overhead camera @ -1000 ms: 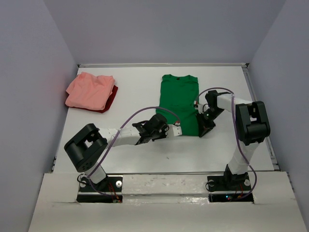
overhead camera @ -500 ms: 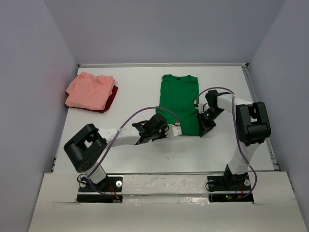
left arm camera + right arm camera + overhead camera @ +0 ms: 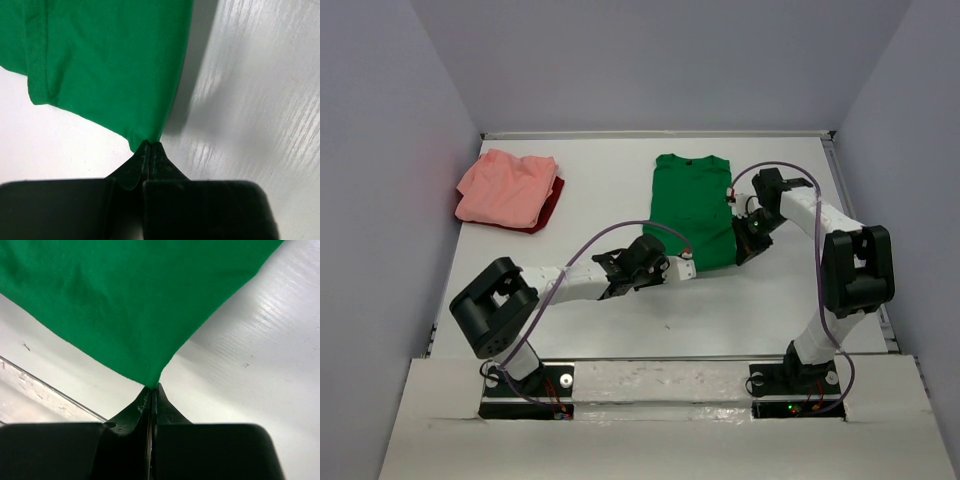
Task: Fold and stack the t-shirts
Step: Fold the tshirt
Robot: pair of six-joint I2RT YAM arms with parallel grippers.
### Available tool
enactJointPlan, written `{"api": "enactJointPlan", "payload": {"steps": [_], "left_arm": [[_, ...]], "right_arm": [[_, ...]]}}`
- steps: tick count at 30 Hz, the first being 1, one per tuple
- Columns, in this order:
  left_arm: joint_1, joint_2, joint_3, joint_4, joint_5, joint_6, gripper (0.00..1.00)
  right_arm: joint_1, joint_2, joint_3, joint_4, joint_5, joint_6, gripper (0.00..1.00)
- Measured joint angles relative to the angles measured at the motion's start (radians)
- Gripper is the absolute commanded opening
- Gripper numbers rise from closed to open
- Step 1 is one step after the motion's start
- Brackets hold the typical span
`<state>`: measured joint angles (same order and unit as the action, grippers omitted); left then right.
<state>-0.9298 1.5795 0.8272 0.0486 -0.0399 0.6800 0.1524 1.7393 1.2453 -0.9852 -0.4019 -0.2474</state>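
Observation:
A bright green t-shirt [image 3: 691,205] lies lengthwise on the white table, collar at the far end. My left gripper [image 3: 696,270] is at its near left corner, and in the left wrist view the gripper [image 3: 150,145] is shut on that corner of green cloth [image 3: 110,60]. My right gripper [image 3: 740,255] is at the near right corner. The right wrist view shows that gripper [image 3: 152,388] shut on the tip of the cloth [image 3: 135,300], which rises off the table. A folded salmon-pink t-shirt [image 3: 505,186] rests on dark red cloth [image 3: 549,207] at the far left.
Grey walls close in the table [image 3: 610,190] on the left, back and right. A raised rim [image 3: 840,190] runs along the right side, close to my right arm. A purple cable [image 3: 610,235] loops over the left arm.
The right gripper has closed on the shirt's near right corner and pulled it slightly up and away; the right arm's elbow has swung to the right. The left arm has held still.

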Motion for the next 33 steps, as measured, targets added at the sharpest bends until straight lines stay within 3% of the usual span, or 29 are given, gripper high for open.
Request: {"api": "enactJointPlan", "payload": {"steps": [9,17,33], "left_arm": [[0.002,-0.011,0.008,-0.005,-0.023,0.011,0.0],[0.027,-0.011,0.113,-0.024,-0.021,0.011,0.0],[0.076,0.009,0.237,-0.04,-0.061,0.041,0.0]], "right_arm": [[0.0,-0.008,0.013,-0.038,0.014,-0.012,0.0],[0.0,-0.02,0.051,-0.064,0.035,-0.019,0.0],[0.0,-0.002,0.255,-0.106,0.088,-0.022,0.0]]}}
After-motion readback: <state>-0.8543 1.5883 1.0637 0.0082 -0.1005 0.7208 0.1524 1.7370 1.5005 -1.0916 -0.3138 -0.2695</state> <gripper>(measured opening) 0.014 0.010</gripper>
